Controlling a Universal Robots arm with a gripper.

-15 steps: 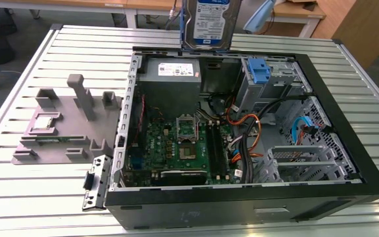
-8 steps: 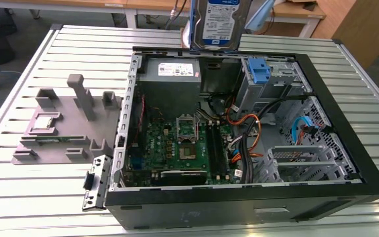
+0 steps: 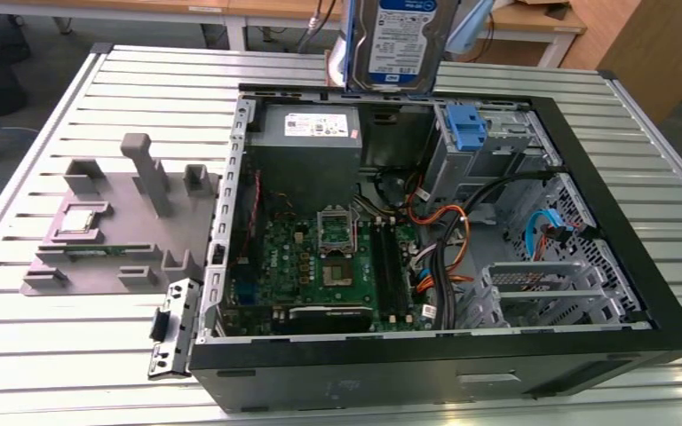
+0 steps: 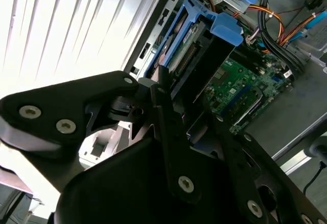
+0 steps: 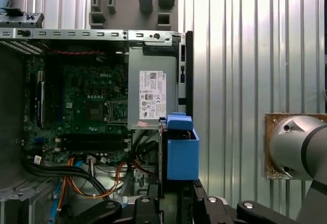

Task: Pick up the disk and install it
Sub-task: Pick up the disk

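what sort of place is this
Probably a robotics lab for computer assembly: an open black desktop computer case lies on a ribbed metal table, beside a grey plastic parts fixture, with a blue-railed silver hard drive held above it.

Two printed labels, neither legible to you.
You have a white-and-blue label (image 3: 403, 34) on the face of the silver rectangular disk (image 3: 379, 62), and a white sticker (image 3: 315, 125) on the grey metal power-supply box (image 3: 280, 135) at the far edge of the open black computer case (image 3: 663, 297); their print is too fine to read.
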